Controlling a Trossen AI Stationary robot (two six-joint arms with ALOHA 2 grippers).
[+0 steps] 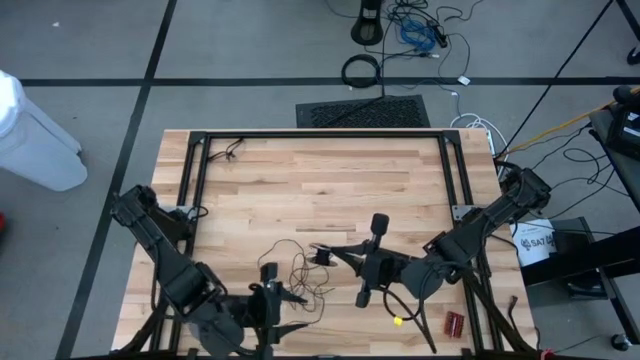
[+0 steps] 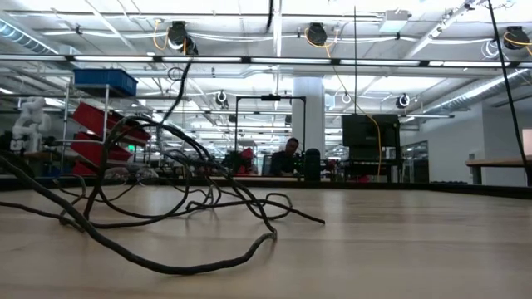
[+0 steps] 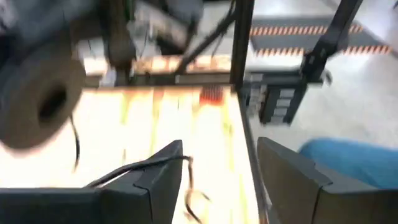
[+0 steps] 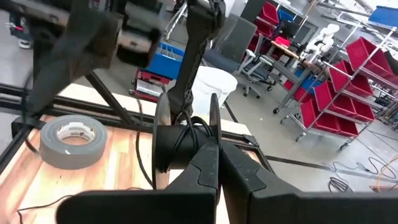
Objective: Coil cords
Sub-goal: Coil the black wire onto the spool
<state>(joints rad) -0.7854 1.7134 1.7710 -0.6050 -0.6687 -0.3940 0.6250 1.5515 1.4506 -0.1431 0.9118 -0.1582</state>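
- The cords (image 1: 298,272) lie in a loose tangle on the table (image 1: 330,180), at the near middle, between the two arms.
- The small spool (image 4: 186,140) the wire joins sits clamped in the right gripper (image 1: 345,252), jaws pressed together on its rim; a few turns of wire already cross the hub.
- From that spool, the slack runs off leftward over the wood, so the long run of the tangle goes left to right, ending near the left arm.
- The left gripper (image 1: 285,305) hovers at the near edge, fingers (image 3: 158,177) spread apart, nothing between them; a strand passes just beside one finger in its wrist view.
- Nearest arm to the loose wire: the left one, I judge. The tangle is just beyond it on the far side and a touch to the right.
- The low view shows loops standing up off the wood, not flat, so a strand looks catchable.
- The grey tape roll (image 4: 73,142) rests on the wood, apart from the tangle.
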